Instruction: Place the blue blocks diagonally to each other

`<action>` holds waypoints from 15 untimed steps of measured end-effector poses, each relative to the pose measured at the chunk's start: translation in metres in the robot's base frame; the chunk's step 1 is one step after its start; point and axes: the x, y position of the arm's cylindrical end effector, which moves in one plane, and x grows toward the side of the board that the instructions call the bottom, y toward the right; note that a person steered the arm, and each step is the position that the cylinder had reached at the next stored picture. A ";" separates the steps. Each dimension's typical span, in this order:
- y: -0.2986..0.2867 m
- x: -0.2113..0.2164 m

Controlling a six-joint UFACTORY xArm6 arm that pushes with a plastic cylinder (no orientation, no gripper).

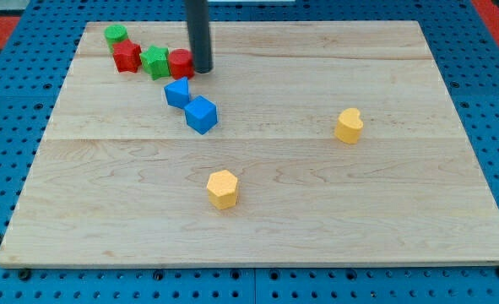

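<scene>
upright rod, my tip (203,69) beside red cylinder (181,63), above blue blocks (192,104)

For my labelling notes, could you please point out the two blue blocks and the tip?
upper blue block (177,91): camera view, top face.
lower blue block (202,115): camera view, front face.
my tip (203,71): camera view, rod's lower end.

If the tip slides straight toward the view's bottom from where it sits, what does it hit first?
Probably the blue cube: it lies almost directly below my tip. The other blue block sits slightly left of that line and might get clipped; depth is unclear.
</scene>
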 end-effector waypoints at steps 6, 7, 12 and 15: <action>-0.010 0.049; -0.008 0.034; 0.023 0.031; 0.005 0.015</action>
